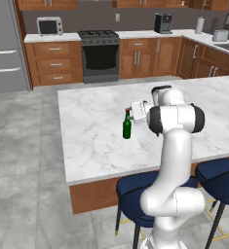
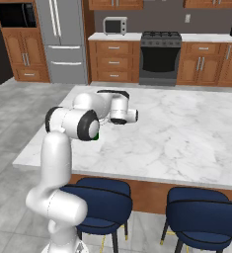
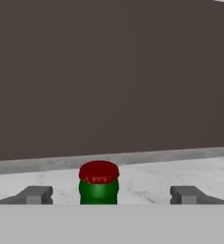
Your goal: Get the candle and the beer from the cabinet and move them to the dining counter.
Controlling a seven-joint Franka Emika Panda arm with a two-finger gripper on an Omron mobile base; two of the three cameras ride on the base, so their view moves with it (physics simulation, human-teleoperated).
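In the left base view the beer (image 1: 127,128) stands upright on the dining counter (image 1: 96,131), a little in from its near edge. The gripper (image 1: 129,113) sits level with the bottle's neck, reaching in from the right. The white hand is in plain view but its fingers are small, so the spread of the fingers cannot be read here; the red cap is just a speck against them.

In the right base view the arm's elbow and forearm cover nearly all of the bottle: only a sliver of green (image 2: 96,136) shows beside the dark joint, over the near left part of the marble dining counter (image 2: 186,133). Two navy stools (image 2: 100,200) stand under the counter's edge, the right one cut off by the frame.

In the hand view the gripper (image 3: 111,195) stands wide, with a grey fingertip (image 3: 36,194) well off to each side of the bottle's neck (image 3: 98,190). Clear gaps separate the tips from the glass, so nothing is held or touched. The red cap tops the neck between them, and the bottle's body is cut off below. White marble runs behind, then a dark wall.
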